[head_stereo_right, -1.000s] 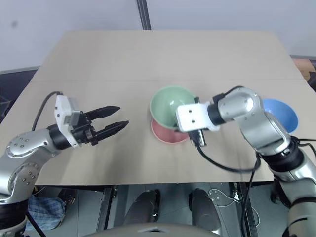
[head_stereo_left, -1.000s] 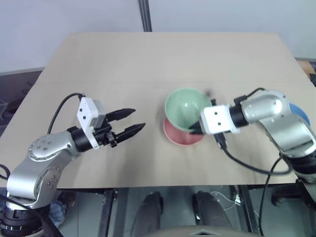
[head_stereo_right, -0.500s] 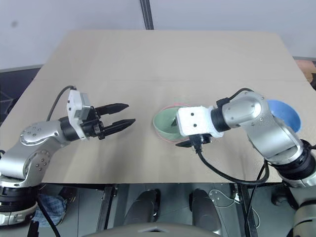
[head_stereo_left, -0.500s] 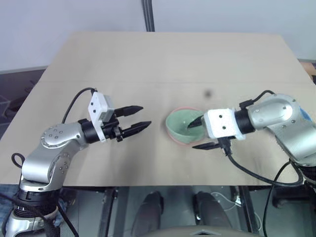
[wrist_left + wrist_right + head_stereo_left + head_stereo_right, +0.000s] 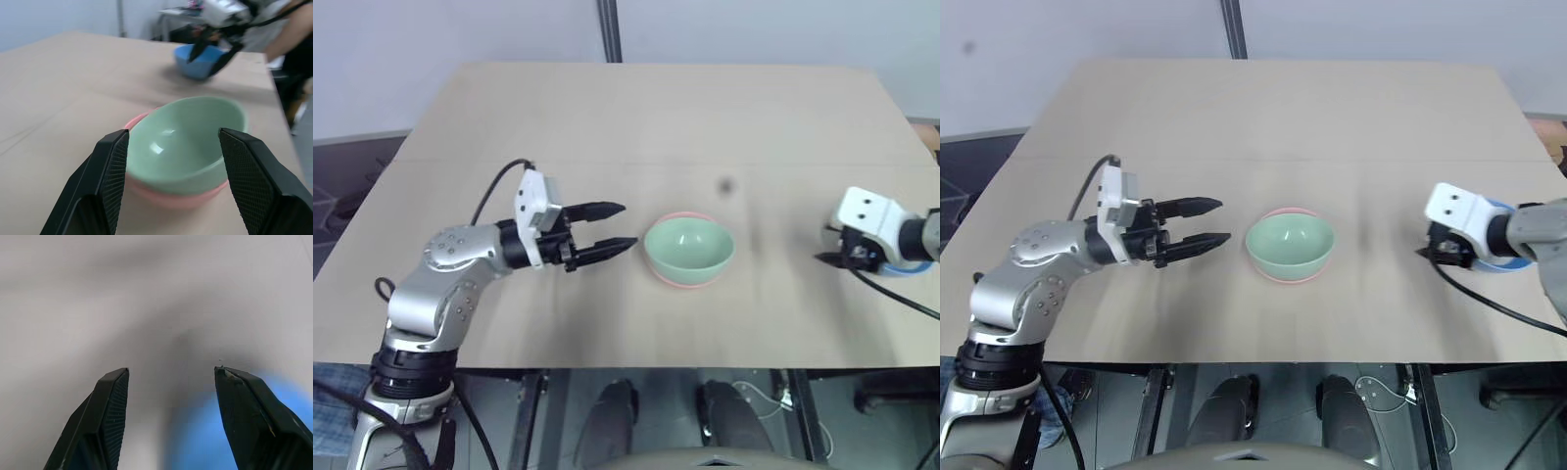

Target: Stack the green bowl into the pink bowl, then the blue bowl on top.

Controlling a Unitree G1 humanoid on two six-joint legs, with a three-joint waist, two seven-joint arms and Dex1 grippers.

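The green bowl (image 5: 689,245) sits nested in the pink bowl (image 5: 677,284) at the table's middle, and only the pink rim shows around it. My left gripper (image 5: 621,225) is open and level just to their left, fingertips pointing at the stack without touching it. The blue bowl (image 5: 195,63) stands at the table's right edge, largely hidden behind my right wrist in the eye views. My right gripper (image 5: 212,49) hangs open at the blue bowl, its fingers (image 5: 110,396) apart with nothing between them.
The tan table (image 5: 607,117) stretches bare behind and to the left of the stack. Its right edge lies close to the blue bowl, and its front edge runs just below both arms.
My right gripper opened and let go of the green bowl, which now rests in the pink bowl. That arm swung right to the blue bowl. My left gripper moved right toward the stack.
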